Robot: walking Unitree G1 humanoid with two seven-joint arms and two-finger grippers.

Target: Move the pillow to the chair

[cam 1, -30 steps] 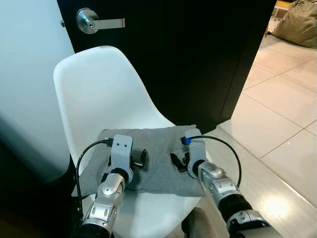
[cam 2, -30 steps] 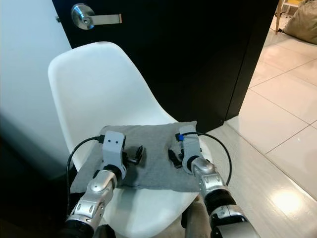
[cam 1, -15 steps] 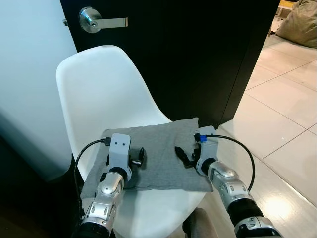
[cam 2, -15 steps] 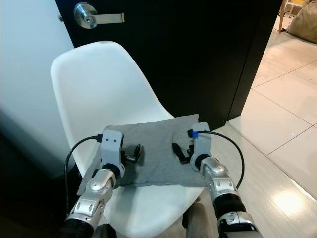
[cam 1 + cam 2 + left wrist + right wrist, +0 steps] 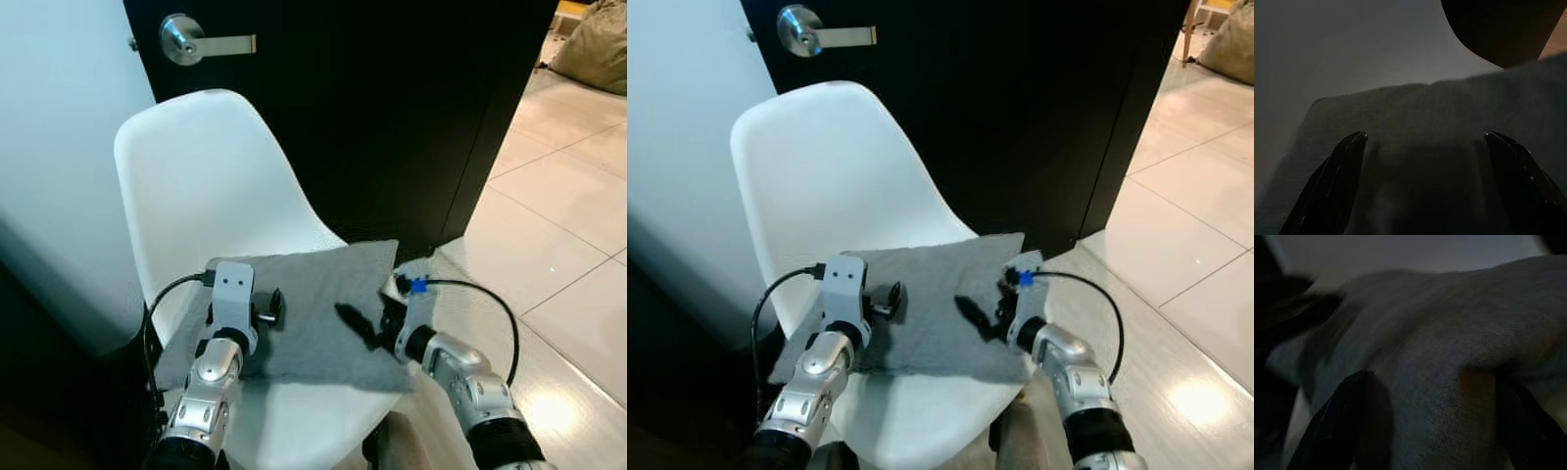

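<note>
Pillow [image 5: 309, 308] lay flat on the chair [image 5: 211, 186] seat, left end effector spread open over it, the right one with fabric at its right edge between the fingers.

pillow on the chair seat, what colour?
Plain grey, no pattern: the pillow lies on the white chair. Clearest in the left eye view.

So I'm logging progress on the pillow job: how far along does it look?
Mostly done: the grey pillow already lies flat on the white chair seat. In hand: the left gripper hovers over the pillow with fingers spread, gripping nothing; the right gripper has fabric at the pillow's right edge between its fingers. Left, probably: drawing both arms clear; the pillow's right edge reaches the seat's rim.
</note>
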